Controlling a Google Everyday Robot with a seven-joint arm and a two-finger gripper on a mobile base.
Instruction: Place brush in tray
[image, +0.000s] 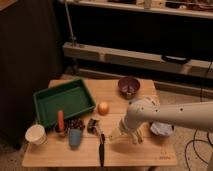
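One slim black-handled brush (101, 150) lies on the table (142, 154) near its front edge, apart from the green tray (62, 102) and just beside my gripper (116, 135), which is wide open, and I judge it light, stiff and best pinched mid-handle.

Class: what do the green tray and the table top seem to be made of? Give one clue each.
Tray: likely plastic, evenly green, moulded raised rim. Table: seemingly wood, pale tan, matt. The hand is beside the brush near the front edge.
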